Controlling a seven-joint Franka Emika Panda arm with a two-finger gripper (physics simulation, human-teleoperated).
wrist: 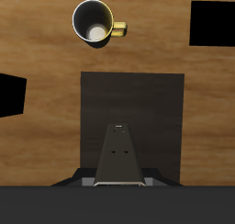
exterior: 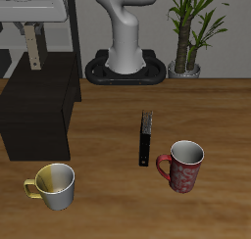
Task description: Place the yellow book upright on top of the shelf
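The yellow book (exterior: 35,50) is held clamped in the gripper (exterior: 35,31), long axis vertical, directly above the shelf (exterior: 39,111).

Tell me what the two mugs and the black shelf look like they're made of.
The red mug looks like glazed ceramic, with a mottled red outside and a pale inside. The yellow-handled mug also seems ceramic, with a soft sheen on its pale wall. The shelf is matte black with faint grain and no shine. It may be painted wood or plastic, but the render leaves that open.
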